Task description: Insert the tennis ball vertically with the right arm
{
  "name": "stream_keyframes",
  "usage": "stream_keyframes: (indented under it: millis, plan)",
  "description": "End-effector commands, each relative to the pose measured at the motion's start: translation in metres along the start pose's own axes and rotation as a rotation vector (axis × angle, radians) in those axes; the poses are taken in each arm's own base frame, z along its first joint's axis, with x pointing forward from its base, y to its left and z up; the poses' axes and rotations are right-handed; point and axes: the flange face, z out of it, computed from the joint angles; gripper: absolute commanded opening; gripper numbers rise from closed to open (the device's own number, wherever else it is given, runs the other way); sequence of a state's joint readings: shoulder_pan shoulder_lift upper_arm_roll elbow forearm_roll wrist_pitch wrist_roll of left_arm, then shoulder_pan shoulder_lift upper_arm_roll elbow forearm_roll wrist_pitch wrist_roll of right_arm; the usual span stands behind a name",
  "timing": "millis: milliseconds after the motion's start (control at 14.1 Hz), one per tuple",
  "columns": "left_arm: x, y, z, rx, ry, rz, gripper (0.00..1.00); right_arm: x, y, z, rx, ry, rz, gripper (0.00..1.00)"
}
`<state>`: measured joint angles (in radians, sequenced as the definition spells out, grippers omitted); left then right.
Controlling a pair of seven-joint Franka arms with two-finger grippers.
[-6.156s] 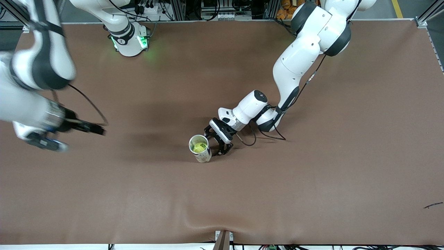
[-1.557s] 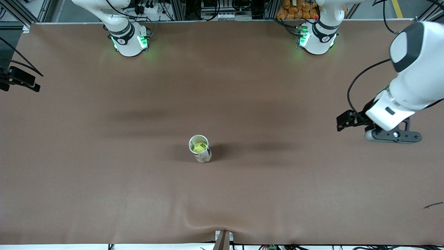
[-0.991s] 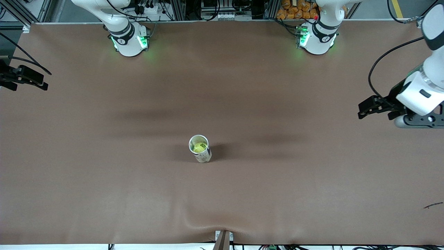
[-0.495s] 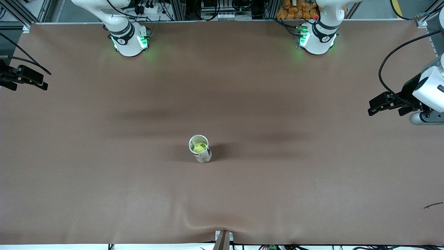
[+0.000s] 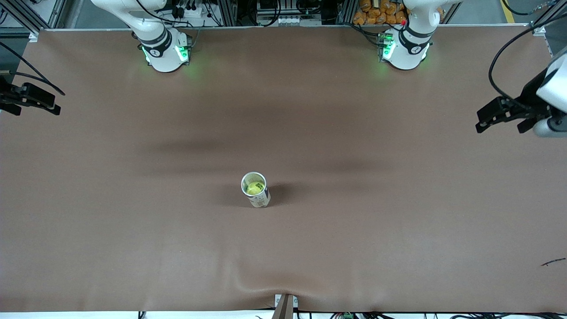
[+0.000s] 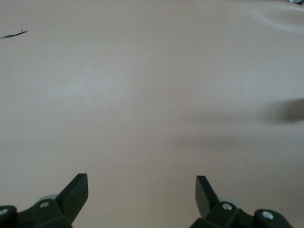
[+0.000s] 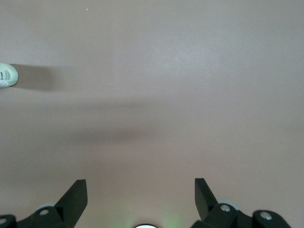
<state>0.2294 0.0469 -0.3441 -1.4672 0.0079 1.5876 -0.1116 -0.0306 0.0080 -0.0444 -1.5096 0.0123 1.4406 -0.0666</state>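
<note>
Item 1: tennis ball [image 5: 254, 188], yellow-green, seated inside item 2, visible through the open top; just below the centre of the front frame.

Item 2: can [image 5: 256, 190], white with dark print on its side, standing upright on the table [image 5: 310, 248], well apart from both hands. I also catch a sliver of it at the edge of the right wrist view [image 7: 6, 75], with its shadow stretched beside it.

Item 3: right hand [image 5: 26, 102], at the left edge of the front frame, upper third, over the edge of the table at the right arm's end. Fingers [image 7: 76, 197] spread wide, nothing between them.

Item 4: left hand [image 5: 496, 117], at the right edge of the front frame, upper third, over the table at the left arm's end. Fingers [image 6: 76, 192] spread wide, I see nothing held.

Item 5: small dark scrap [image 5: 553, 262], lying on the table at the lower right of the front frame.

Item 6: table covering, brown, with a ripple at the bottom centre of the front frame.
</note>
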Motion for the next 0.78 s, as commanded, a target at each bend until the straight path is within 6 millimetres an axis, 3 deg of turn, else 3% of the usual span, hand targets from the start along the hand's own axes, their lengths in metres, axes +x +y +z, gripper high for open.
stream_keyframes:
  millis: [0,71,212,425,708]
  plan:
    - [-0.014,-0.011,-0.005,0.017,-0.016,0.011,1.0,0.0,-0.002,-0.006,0.001,0.002,-0.009,1.0]
    - [-0.02,-0.012,-0.005,0.021,-0.021,0.005,1.0,0.0,-0.004,-0.006,0.001,0.002,-0.01,1.0]
    - [-0.027,-0.038,-0.002,0.015,-0.036,-0.032,1.0,0.0,-0.002,-0.006,0.001,0.005,-0.007,1.0]
    - [-0.042,-0.038,0.008,0.013,-0.066,-0.04,1.0,0.002,0.009,-0.004,-0.006,0.005,0.011,1.0]
    - [-0.059,-0.04,0.005,0.013,-0.056,-0.065,1.0,0.004,0.009,-0.002,-0.001,0.004,0.012,1.0]
